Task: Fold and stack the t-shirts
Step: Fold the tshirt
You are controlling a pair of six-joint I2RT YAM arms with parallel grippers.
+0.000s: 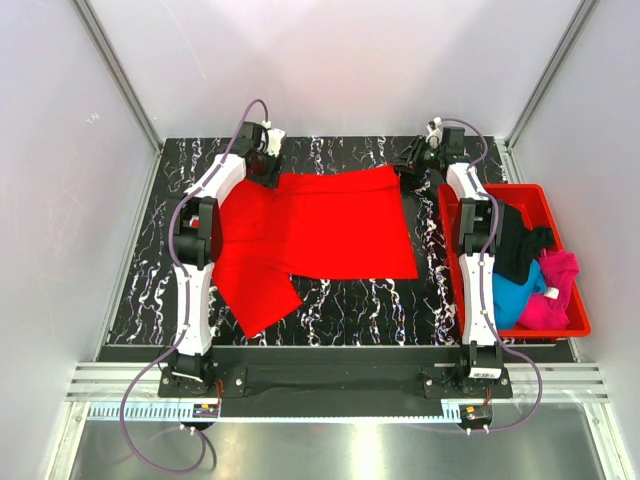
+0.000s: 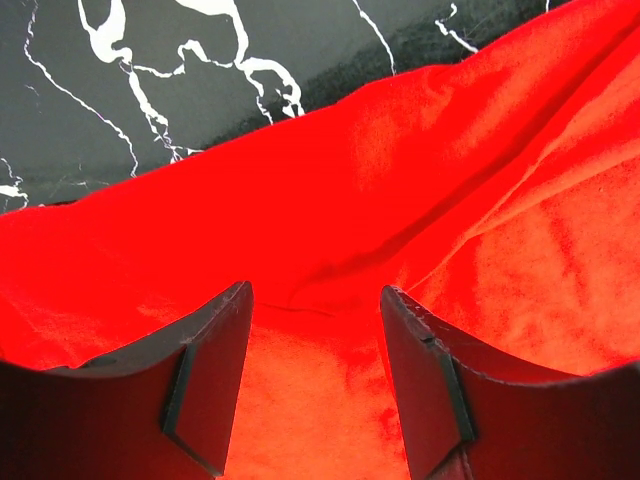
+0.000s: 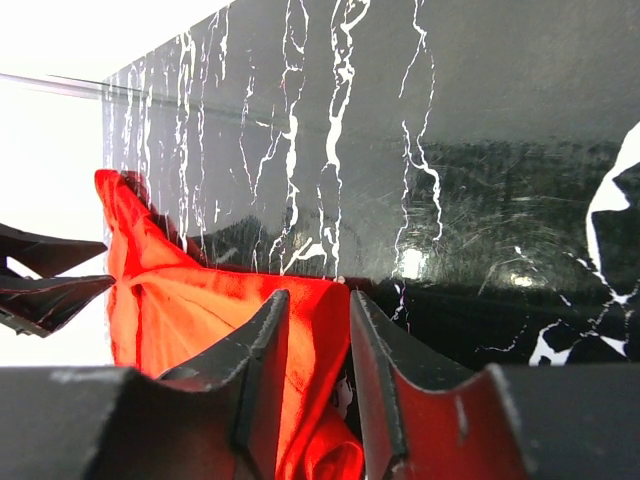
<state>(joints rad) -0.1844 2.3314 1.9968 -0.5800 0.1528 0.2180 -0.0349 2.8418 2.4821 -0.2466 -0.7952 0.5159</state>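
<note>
Left gripper (image 2: 315,300) at far-left corner of red t-shirt (image 1: 330,225), jaws well apart, cloth running under and between them, no pinch visible. Right gripper (image 3: 318,300) at far-right corner, jaws nearly together, bunched fold of red cloth in the narrow gap. Clamped or only straddling: cannot tell.

Red t-shirt spread mostly flat on black marbled tabletop (image 1: 150,290), between the two arms, one sleeve sticking out toward near-left. Soft creases across cloth near left gripper in wrist view.

Further out: red plastic bin (image 1: 520,188) on right side of tabletop, with black t-shirt (image 1: 515,245), blue t-shirt (image 1: 508,298) and pink t-shirt (image 1: 558,290) heaped loose inside, unfolded.

Handling, by judgement:
- Looks light, thin and limp, with no stiffness.
- Probably sags from any pinch point, wrinkles easily, and drags on the tabletop rather than gliding.
- Not fragile.

Best hold likely at corners or along one edge, both grippers at matching points for a straight fold line. Needs a pinch through every layer, otherwise risk of lifting the top layer only. Mid-panel grab likely to bunch the cloth.
</note>
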